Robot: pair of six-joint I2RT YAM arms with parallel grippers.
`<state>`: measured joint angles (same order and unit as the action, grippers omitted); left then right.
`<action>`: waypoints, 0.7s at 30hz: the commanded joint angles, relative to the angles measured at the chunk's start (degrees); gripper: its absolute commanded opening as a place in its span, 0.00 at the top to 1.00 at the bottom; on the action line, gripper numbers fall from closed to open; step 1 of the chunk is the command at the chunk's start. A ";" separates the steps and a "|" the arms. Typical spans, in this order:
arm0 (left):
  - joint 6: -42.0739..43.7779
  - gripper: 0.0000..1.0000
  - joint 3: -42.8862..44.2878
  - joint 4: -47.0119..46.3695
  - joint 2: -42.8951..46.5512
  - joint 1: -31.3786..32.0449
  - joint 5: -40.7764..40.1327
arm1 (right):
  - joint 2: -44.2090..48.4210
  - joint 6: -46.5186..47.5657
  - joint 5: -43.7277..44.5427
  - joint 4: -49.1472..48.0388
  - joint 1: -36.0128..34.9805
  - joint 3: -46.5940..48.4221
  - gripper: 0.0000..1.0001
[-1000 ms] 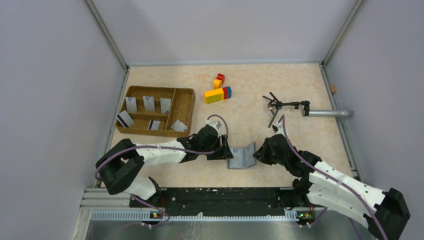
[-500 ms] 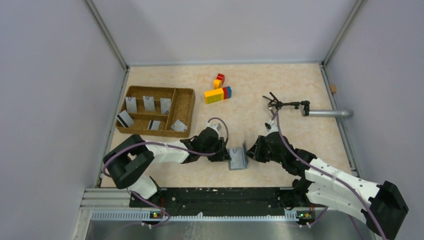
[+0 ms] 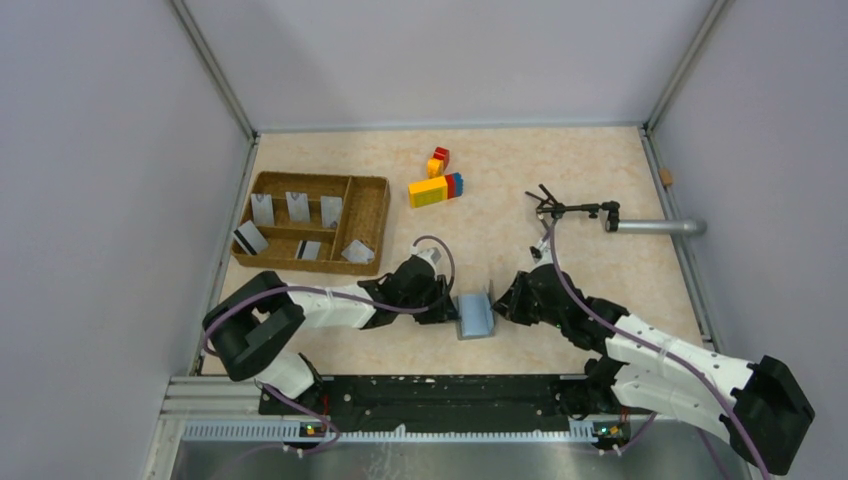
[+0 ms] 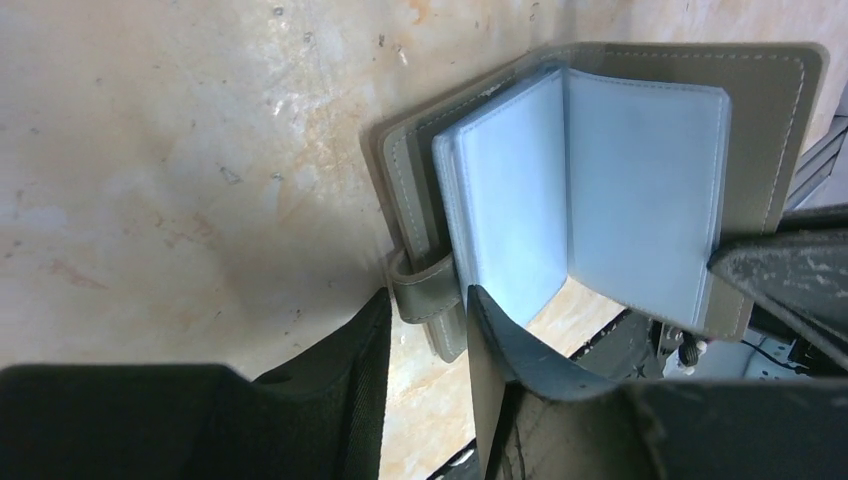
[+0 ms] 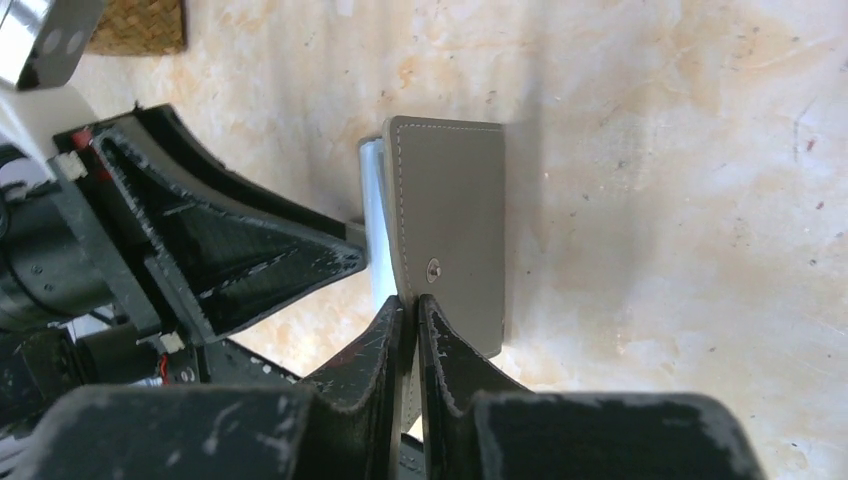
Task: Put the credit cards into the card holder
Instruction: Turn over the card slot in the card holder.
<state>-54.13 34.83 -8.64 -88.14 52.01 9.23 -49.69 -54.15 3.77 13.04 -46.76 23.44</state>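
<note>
The card holder (image 3: pixel 474 316) stands open on the table between both grippers, its grey-blue inner panels facing up. In the left wrist view its grey cover (image 4: pixel 770 130) and pale blue sleeves (image 4: pixel 640 180) show. My left gripper (image 4: pixel 428 300) is partly open at its left flap by the strap. My right gripper (image 5: pixel 412 305) is shut on the right flap (image 5: pixel 450 220), just below the snap dot. The grippers (image 3: pixel 450 303) (image 3: pixel 500 305) face each other across it. Several silver-grey credit cards (image 3: pixel 298 206) lie in the wicker tray (image 3: pixel 368 215) at the left.
Coloured toy blocks (image 3: pixel 436 187) lie at the back centre. A black tool (image 3: pixel 560 210) on a metal tube (image 3: pixel 655 227) juts in from the right wall. Grey walls enclose the table; the arm base rail (image 3: pixel 420 395) runs along the front.
The right gripper has moved closer to the left one. The card holder's right flap has gone from leaning outward to nearly upright, and the blue inner panels now show from above.
</note>
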 commanded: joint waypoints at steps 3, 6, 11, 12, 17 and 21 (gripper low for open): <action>1.50 0.62 -1.87 0.96 5.57 -0.50 -3.00 | 0.18 -2.46 6.47 4.68 -0.78 -1.57 0.93; 1.81 0.59 -1.71 2.48 7.32 -0.67 -3.96 | 0.13 -3.43 10.48 8.74 -0.72 -1.35 0.92; 3.00 0.41 -0.76 5.95 12.08 -1.78 -4.14 | 1.59 -4.93 17.19 15.80 -0.75 -1.09 0.84; 3.46 0.37 -0.24 6.90 13.13 -2.13 -4.21 | 2.11 -4.95 17.56 16.11 -0.70 -1.17 0.81; 6.15 0.15 2.23 13.49 18.32 -5.82 -3.60 | 4.99 -1.82 15.13 12.57 -0.76 -0.82 0.47; 8.81 0.06 2.85 17.73 22.40 -13.02 1.16 | 5.21 0.00 16.31 15.18 -0.57 1.59 0.29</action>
<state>-49.12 35.38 3.88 -69.80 44.56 7.09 -45.15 -56.69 17.91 26.68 -46.87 22.15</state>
